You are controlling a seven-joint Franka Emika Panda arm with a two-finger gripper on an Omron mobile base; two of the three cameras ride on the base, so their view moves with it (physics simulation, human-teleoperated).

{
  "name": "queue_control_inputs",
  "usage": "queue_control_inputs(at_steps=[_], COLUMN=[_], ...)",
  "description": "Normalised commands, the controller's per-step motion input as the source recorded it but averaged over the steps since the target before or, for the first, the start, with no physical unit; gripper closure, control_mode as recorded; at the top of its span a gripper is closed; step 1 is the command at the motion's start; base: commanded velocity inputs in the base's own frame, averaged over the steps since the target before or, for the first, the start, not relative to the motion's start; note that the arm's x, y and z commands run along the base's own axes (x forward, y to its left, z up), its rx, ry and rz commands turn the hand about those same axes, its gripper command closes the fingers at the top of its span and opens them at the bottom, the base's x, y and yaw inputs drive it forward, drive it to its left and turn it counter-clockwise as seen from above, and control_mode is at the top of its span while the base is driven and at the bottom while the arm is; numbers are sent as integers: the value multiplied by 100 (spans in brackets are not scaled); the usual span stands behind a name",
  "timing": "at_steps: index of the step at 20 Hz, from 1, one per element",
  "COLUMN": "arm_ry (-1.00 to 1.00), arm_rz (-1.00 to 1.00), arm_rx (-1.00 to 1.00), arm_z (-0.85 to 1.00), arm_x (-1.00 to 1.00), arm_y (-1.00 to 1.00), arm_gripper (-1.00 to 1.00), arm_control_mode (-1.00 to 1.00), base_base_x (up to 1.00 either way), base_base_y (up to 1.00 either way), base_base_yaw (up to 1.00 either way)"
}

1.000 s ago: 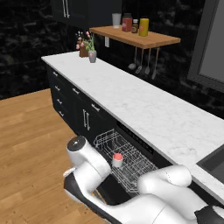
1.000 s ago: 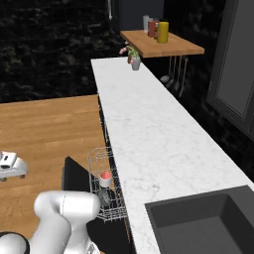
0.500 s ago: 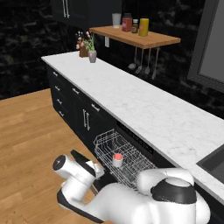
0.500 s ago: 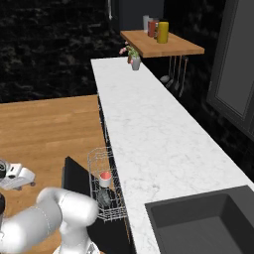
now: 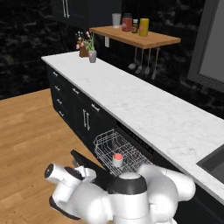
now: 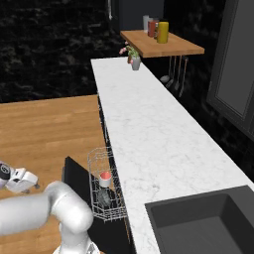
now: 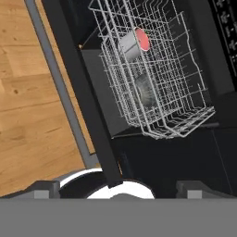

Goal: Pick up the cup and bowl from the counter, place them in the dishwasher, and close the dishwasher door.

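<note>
Inside the pulled-out white wire rack (image 7: 152, 78) you have the cup (image 7: 134, 45) with its red top, and the grey bowl (image 7: 146, 90) just beside it. Around them, the dishwasher door (image 7: 78, 88) hangs open over the wooden floor (image 5: 30, 127). Your gripper (image 6: 22, 179) hovers low beside the door, jaws spread wide, holding nothing.

The arm has swung lower and outward, its hand (image 6: 20, 179) now beyond the dishwasher door (image 6: 74, 174).
</note>
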Motion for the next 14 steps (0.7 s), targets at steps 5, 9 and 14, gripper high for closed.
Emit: queue_control_inputs(at_steps=[5,9,14], arm_ry=[0,1,7], arm_rz=[-7,-8,-2], arm_rx=[-16,-17,-14], arm_z=[-63,-65,-69], arm_x=[25,44,51], arm_y=[46,24,0], arm_gripper=[-100,-100,-100], arm_control_mode=[-100,-100,-100], base_base_x=[0,0,0], base_base_y=[0,0,0], base_base_yaw=[0,0,0])
